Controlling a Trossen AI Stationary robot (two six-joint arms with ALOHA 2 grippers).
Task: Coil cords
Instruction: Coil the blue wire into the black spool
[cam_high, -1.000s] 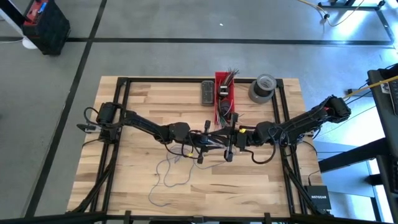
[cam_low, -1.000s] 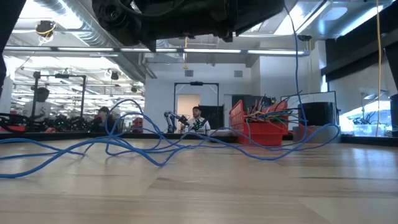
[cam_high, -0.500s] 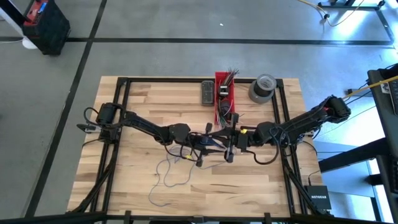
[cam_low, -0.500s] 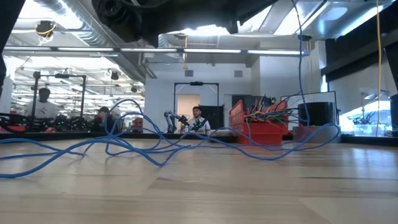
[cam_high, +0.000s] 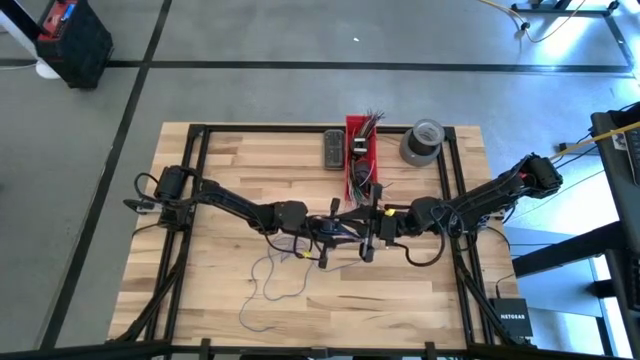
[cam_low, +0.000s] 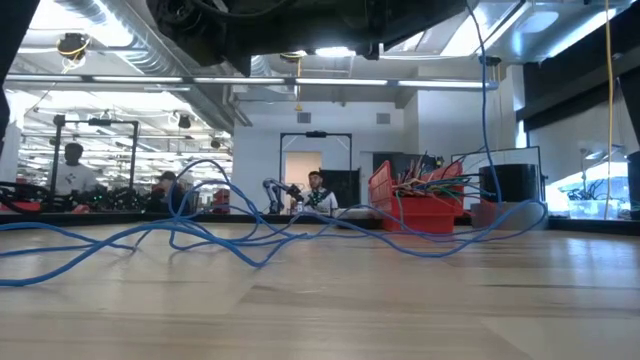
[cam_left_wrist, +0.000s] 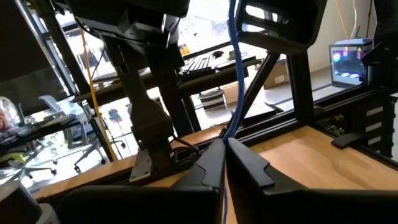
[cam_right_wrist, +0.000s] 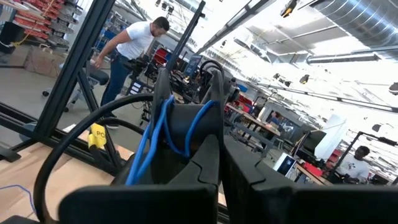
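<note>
Since a second ago the left gripper (cam_left_wrist: 224, 163) has been closing, and its dark fingers are now pinching the thin blue-purple cord (cam_left_wrist: 235, 74) at the middle of the pale wooden table (cam_high: 240, 170). Facing it from just beside, the right gripper (cam_right_wrist: 220, 163) is staying clenched on a black spool wound with blue loops of the same cord, both held above the tabletop. The rest of the cord is trailing in loose wavy loops across the wood toward the table's near edge.
</note>
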